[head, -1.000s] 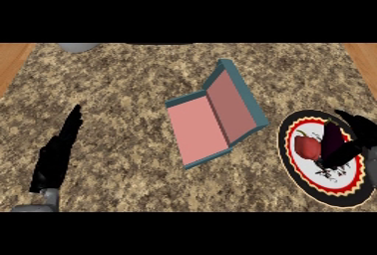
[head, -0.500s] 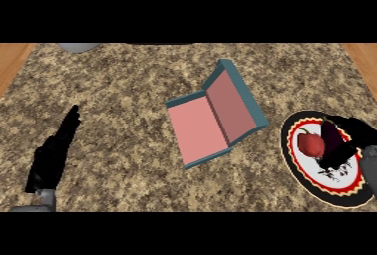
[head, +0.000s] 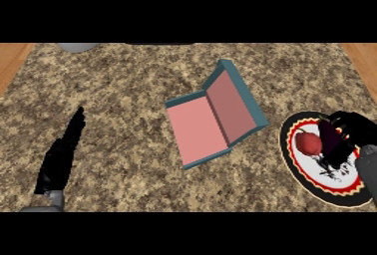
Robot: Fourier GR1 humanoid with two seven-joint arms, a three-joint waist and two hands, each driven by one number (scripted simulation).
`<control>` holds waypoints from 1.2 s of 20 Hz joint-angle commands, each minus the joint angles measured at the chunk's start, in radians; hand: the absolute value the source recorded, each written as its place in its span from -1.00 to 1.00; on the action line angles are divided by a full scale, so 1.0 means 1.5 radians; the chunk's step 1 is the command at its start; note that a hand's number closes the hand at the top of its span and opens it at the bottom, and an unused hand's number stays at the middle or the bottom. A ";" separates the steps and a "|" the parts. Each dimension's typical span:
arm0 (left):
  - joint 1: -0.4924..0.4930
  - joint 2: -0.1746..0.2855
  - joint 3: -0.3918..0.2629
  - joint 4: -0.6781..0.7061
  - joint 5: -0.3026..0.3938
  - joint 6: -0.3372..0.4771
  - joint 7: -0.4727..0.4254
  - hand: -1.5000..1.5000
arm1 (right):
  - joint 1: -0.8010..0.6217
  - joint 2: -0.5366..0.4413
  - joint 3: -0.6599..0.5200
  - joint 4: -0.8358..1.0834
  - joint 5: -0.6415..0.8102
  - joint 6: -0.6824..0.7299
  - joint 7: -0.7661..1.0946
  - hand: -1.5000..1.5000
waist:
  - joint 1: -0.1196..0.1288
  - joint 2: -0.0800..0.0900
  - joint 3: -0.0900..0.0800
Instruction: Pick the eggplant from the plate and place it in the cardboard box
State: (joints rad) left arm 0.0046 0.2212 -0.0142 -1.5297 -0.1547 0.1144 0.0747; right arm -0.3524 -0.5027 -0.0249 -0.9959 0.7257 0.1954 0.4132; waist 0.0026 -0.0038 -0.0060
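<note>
Centrally on the speckled brown stone counter point(head: 117, 94) lies the open teal cardboard box point(head: 202, 132) with a pink inside, its lid tilted up along the right side and its tray lying flat. To the right of the box, just beside its right corner but apart from it, sits the round plate point(head: 287, 149) with a black rim, a red and yellow zigzag band and a white middle. A small red apple point(head: 307, 143) rests on that plate, on the half nearer the box, its thin dark stem curving up toward the plate's far rim. The black right hand point(head: 344, 133) hangs over the plate on the side away from the box, its fingers curled in against the eggplant's right flank and grasping it; its grey forearm point(head: 368, 169) shows beyond. Well to the left of the box, the black left hand point(head: 63, 154) lies edge-on with its fingers straight and relaxed, holding nothing. Beyond the box to the left, a rounded grey object point(head: 77, 47) shows at the counter's far edge.
</note>
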 commanded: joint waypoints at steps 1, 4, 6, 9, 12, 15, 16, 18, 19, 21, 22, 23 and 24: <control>0.014 0.024 0.020 -0.044 0.015 -0.031 0.030 0.00 | -0.012 -0.004 -0.001 -0.020 0.030 -0.033 -0.009 1.00 | 0.002 0.002 0.004; -0.002 -0.003 0.023 0.015 0.005 0.000 -0.018 0.00 | 0.141 0.041 0.067 -0.228 0.061 -0.069 0.030 1.00 | -0.019 -0.003 0.003; 0.026 -0.001 0.018 -0.010 -0.007 0.008 0.004 0.00 | 0.222 0.031 0.096 -0.332 0.080 -0.075 0.031 1.00 | -0.031 -0.008 0.002; 0.038 0.018 0.038 -0.010 0.013 -0.013 -0.016 0.00 | 0.309 0.070 0.168 -0.452 0.153 -0.120 0.092 1.00 | -0.026 -0.006 0.002; 0.035 0.031 0.050 0.009 0.024 -0.037 -0.041 0.00 | 0.377 0.032 0.156 -0.574 0.181 -0.115 0.122 1.00 | -0.018 -0.002 0.003; 0.005 -0.008 0.014 -0.015 -0.007 -0.007 0.014 0.00 | 0.416 0.021 0.145 -0.659 0.212 -0.100 0.156 1.00 | -0.011 0.000 0.004; 0.062 -0.006 0.012 -0.053 -0.002 -0.013 0.000 0.00 | 0.429 0.035 0.162 -0.705 0.231 -0.087 0.191 1.00 | -0.008 -0.001 0.003; -0.004 -0.008 0.013 -0.028 -0.010 -0.010 0.037 0.00 | 0.422 0.052 0.168 -0.758 0.214 -0.077 0.189 1.00 | -0.010 0.000 0.004; 0.003 -0.006 0.022 0.008 -0.002 -0.018 -0.005 0.00 | 0.437 0.034 0.153 -0.808 0.190 -0.060 0.176 1.00 | -0.012 0.000 0.003; 0.029 -0.002 0.011 -0.058 -0.007 -0.016 0.040 0.00 | 0.385 0.070 0.141 -0.810 0.129 -0.108 0.133 1.00 | -0.006 -0.002 0.005; 0.030 -0.011 0.009 -0.013 -0.015 -0.009 -0.009 0.00 | 0.381 0.070 0.147 -0.829 0.129 -0.118 0.118 1.00 | -0.009 0.000 0.004; 0.023 0.014 0.033 -0.028 0.011 -0.034 0.011 0.00 | 0.358 0.074 0.128 -0.848 0.092 -0.116 0.110 1.00 | -0.005 0.000 0.004; 0.010 0.011 0.036 -0.013 0.007 -0.027 0.009 0.00 | 0.370 0.079 0.135 -0.881 0.081 -0.122 0.100 1.00 | -0.011 0.000 0.004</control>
State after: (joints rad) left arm 0.0358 0.2269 0.0207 -1.5686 -0.1533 0.0819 0.0919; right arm 0.2245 -0.4126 0.1873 -2.1953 0.9263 0.0412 0.6081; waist -0.0113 -0.0046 -0.0004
